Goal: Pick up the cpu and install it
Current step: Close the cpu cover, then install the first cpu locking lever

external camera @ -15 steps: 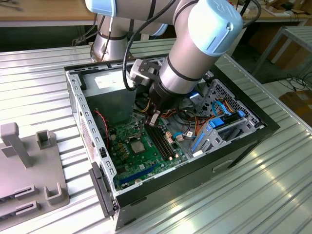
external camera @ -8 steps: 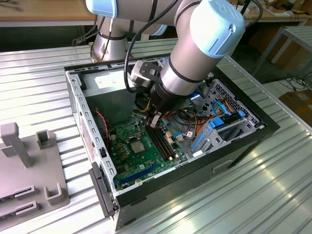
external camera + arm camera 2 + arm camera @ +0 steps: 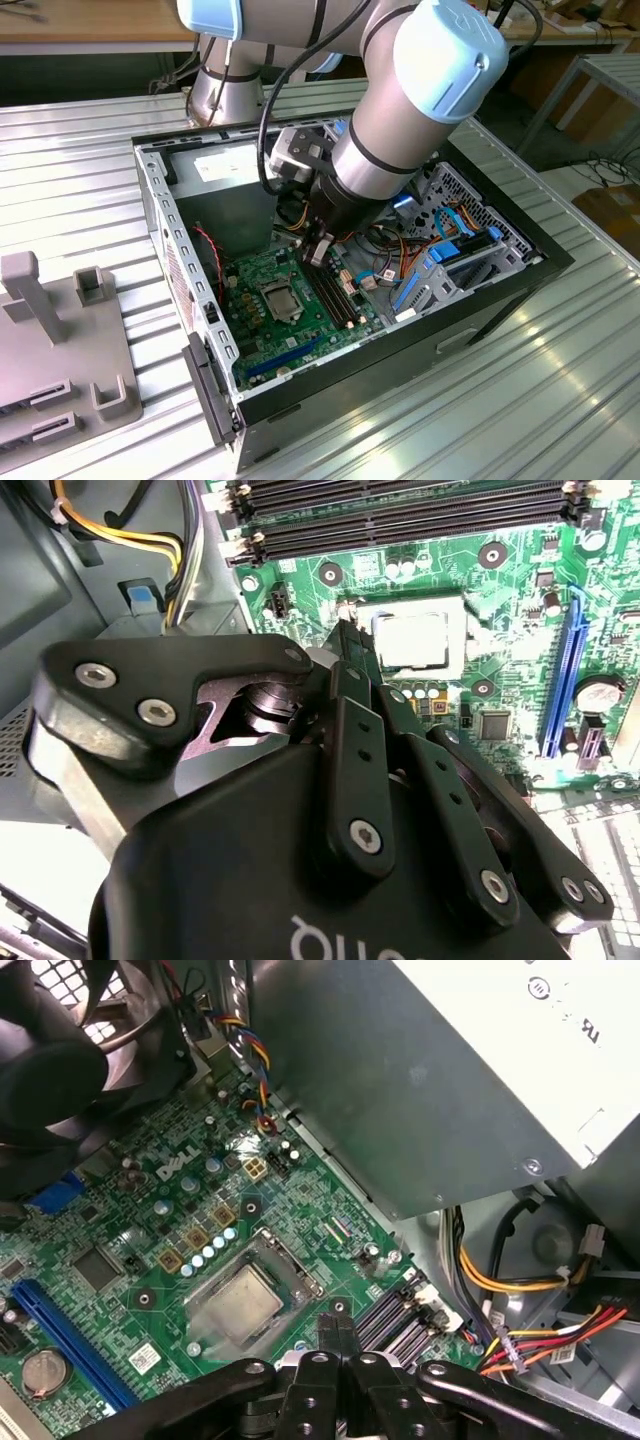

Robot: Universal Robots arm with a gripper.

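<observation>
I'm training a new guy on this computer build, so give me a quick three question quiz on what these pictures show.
1. True or false: the cpu lies in the socket on the green board.
2. The gripper is: A) by the memory slots, beside the socket; B) outside the case; C) at the grey stand.
3. What colour is the long slot on the board?

Key: 1 true; 2 A; 3 blue.
</observation>
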